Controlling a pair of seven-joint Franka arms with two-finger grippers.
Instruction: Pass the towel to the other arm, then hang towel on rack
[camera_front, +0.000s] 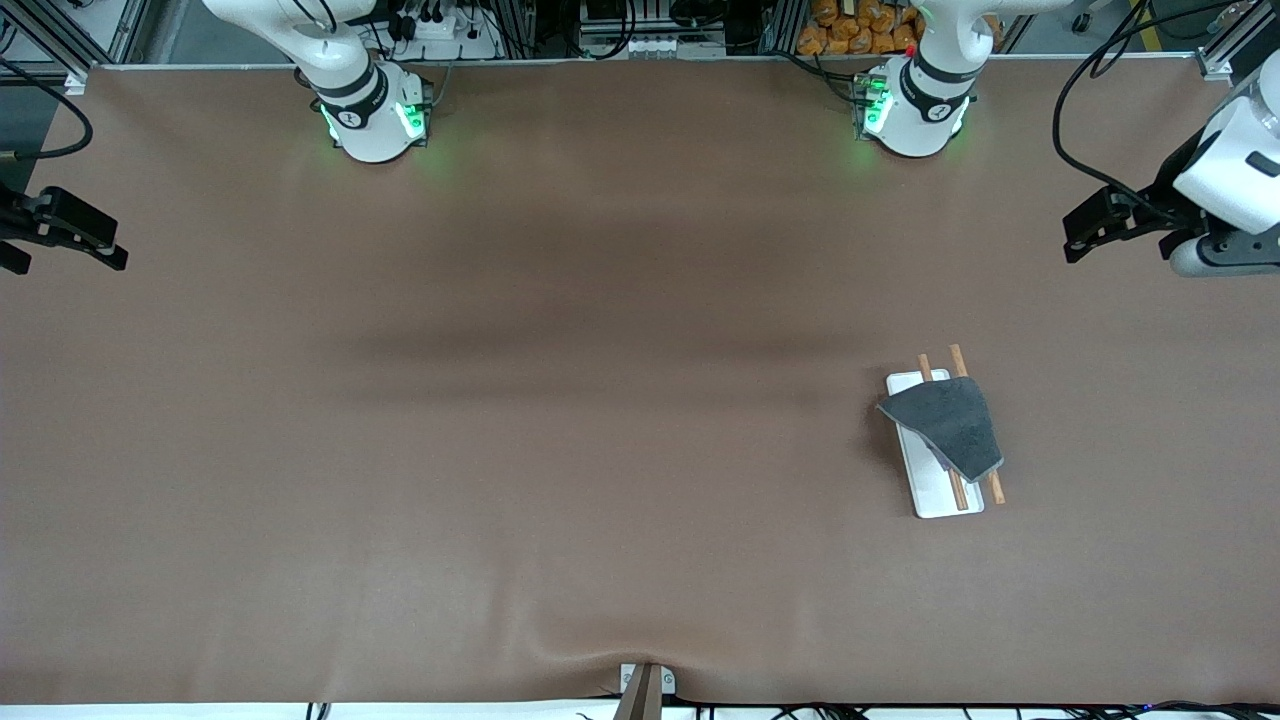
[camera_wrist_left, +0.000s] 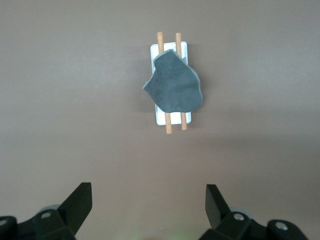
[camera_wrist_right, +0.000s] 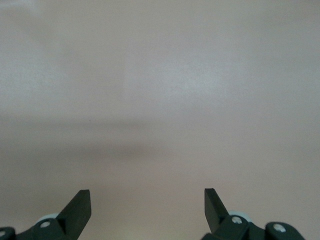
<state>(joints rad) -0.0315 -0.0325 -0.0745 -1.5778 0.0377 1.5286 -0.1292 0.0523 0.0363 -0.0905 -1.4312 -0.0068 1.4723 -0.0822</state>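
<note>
You are looking at the towel (camera_front: 945, 425) draped across the rack (camera_front: 940, 492) (hanging looks done); left gripper (camera_front: 1085, 232) at three o'clock and right gripper (camera_front: 100, 245) at nine are both waiting, gaping empty.

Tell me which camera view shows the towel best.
The left wrist view: the towel is seen from above, unobstructed, draped over the rack and its two wooden rods. The front view also shows it whole on the rack but smaller, toward the left arm's end of the table. The right wrist view shows only bare table.
</note>
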